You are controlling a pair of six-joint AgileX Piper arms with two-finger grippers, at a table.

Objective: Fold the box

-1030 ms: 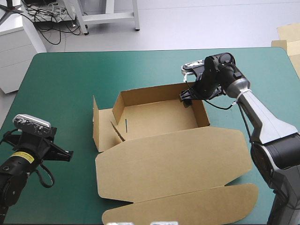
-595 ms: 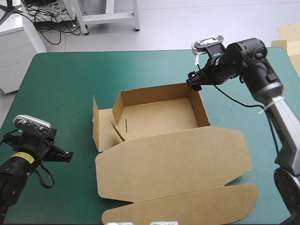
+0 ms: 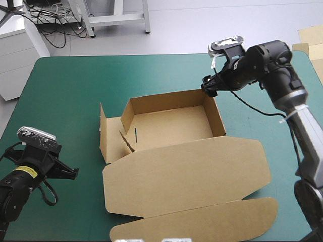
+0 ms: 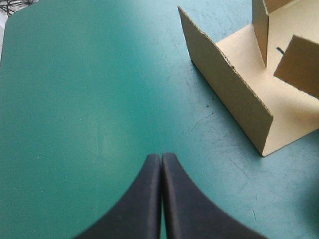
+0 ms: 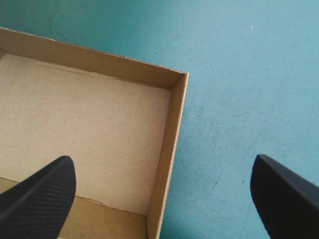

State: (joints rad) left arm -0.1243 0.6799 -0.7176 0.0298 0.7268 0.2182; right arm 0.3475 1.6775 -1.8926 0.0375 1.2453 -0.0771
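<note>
Right pincer (image 5: 160, 162) hangs apart over the box's (image 3: 171, 123) far right corner, likely to straddle a wall (image 5: 169, 149); my left pincer (image 4: 160, 158) rests together, clear.

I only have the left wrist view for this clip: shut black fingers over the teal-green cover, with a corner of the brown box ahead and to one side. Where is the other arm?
Observer: In the high view the right gripper hangs at the far right corner of the box.
Operator: Open or shut?
Observer: Open. In the right wrist view its fingers stand wide apart, one over the box floor, one over the teal-green cover.
Operator: And the lid?
Observer: The lid lies flat toward the table's near edge.
</note>
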